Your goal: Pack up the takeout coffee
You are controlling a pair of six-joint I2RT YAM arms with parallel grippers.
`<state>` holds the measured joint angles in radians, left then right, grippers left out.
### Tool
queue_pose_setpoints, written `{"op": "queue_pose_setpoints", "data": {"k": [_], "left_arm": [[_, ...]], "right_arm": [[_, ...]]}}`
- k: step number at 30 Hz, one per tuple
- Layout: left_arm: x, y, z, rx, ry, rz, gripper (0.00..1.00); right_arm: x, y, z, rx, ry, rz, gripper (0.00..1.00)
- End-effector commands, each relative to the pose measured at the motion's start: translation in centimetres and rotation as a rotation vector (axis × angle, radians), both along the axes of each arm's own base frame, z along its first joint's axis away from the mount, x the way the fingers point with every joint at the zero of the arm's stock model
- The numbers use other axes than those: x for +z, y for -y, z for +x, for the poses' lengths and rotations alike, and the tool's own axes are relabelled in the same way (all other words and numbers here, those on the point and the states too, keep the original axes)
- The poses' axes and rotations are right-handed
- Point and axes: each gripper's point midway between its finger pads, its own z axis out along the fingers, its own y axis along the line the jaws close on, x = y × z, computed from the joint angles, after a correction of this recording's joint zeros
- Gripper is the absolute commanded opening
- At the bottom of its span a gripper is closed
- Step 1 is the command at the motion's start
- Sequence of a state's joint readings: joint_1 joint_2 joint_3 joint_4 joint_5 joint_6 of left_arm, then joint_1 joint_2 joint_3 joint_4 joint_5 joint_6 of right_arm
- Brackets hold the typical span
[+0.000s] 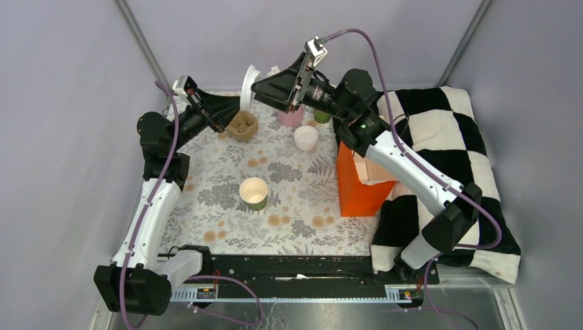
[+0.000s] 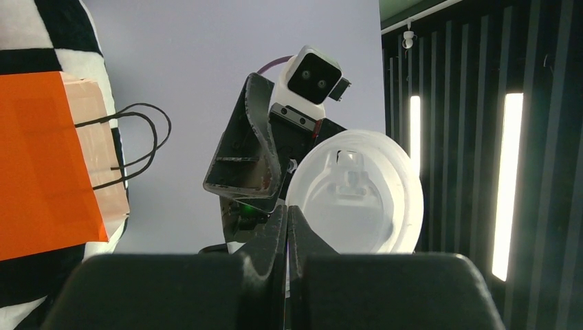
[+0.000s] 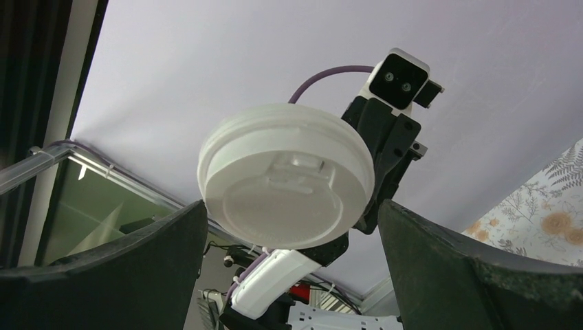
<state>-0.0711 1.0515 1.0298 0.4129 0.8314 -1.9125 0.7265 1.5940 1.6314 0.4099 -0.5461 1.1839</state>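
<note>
The green paper cup point(image 1: 254, 193) stands upright on the floral mat, cream inside showing. Its round white lid point(image 1: 249, 85) is held on edge in the air at the back of the table. My left gripper point(image 1: 236, 104) is shut on the lid's rim; in the left wrist view point(image 2: 287, 214) the jaws pinch the edge of the lid point(image 2: 357, 196). My right gripper point(image 1: 257, 88) is open, facing the lid from the right. In the right wrist view the lid point(image 3: 285, 185) sits just ahead of the spread right gripper point(image 3: 292, 210), not touched.
An orange paper bag point(image 1: 357, 182) stands at the mat's right edge against a black-and-white checkered cloth point(image 1: 447, 137). At the back are a pink cup point(image 1: 291, 117), a white lid stack point(image 1: 306, 137), a stack of green cups point(image 1: 322, 117) and a brown holder point(image 1: 243, 125).
</note>
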Motion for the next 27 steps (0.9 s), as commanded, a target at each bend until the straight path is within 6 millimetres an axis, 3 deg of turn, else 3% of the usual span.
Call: {"op": "queue_pose_setpoints", "data": {"k": [1,9,19,27], "left_arm": [[0.4,-0.1,-0.3,-0.007,0.044,0.000,0.00],[0.2,0.0,-0.1,-0.005,0.046,0.004,0.00],[-0.1,0.0,0.2,0.016,0.038,0.039,0.00],[-0.3,-0.2,0.3,0.034,0.033,0.033,0.00]], "right_arm": [[3.4,1.1,-0.8,-0.013,0.065,0.093,1.00],[3.5,1.0,-0.4,-0.023,0.053,0.098,1.00],[1.7,0.9,1.0,-0.094,0.003,0.006,1.00],[2.3,1.0,0.6,-0.079,0.020,0.035,1.00]]}}
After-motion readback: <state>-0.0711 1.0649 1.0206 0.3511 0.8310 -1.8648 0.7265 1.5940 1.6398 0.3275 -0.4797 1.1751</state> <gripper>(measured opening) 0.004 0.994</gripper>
